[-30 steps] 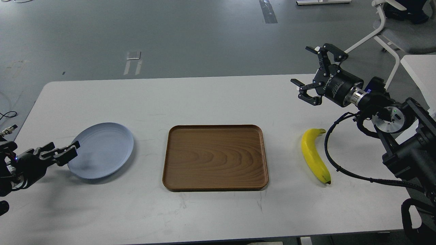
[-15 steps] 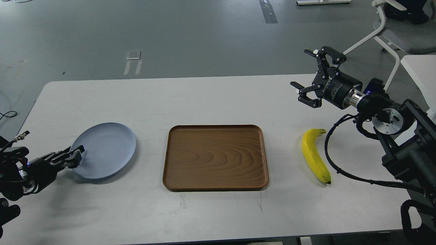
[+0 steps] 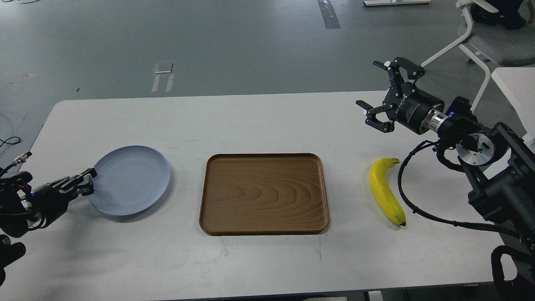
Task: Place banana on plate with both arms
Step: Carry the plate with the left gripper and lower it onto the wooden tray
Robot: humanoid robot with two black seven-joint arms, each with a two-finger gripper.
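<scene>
Over on the right side of the frame, the banana (image 3: 385, 190) is lying flat on the white table (image 3: 267, 125), curved, with its dark tip pointing toward the bottom of the picture. My right gripper (image 3: 374, 88) is up above it in the upper right, fingers spread wide with nothing between them, pointing left toward the middle of the frame. It's well apart from the banana, hanging over the far edge of the table, so the fruit sits below and slightly right of the fingertips as I see it. No contact at all.

Down at the lower left, my left gripper (image 3: 85, 183) has its fingers right at the left rim of the plate (image 3: 130, 179). They look pinched together on that rim, and the plate seems tilted up a bit on the gripper side with a shadow under its near edge, so I'd say it's holding the plate by the edge. The plate itself is pale blue-grey and has nothing on it.

Between the two sits a brown wooden tray (image 3: 264, 192), dead center of the frame, flat on the table. So plate left, tray middle, banana right, with the banana and plate well apart from each other. An office chair (image 3: 480, 37) shows in the top right corner, past the table.
</scene>
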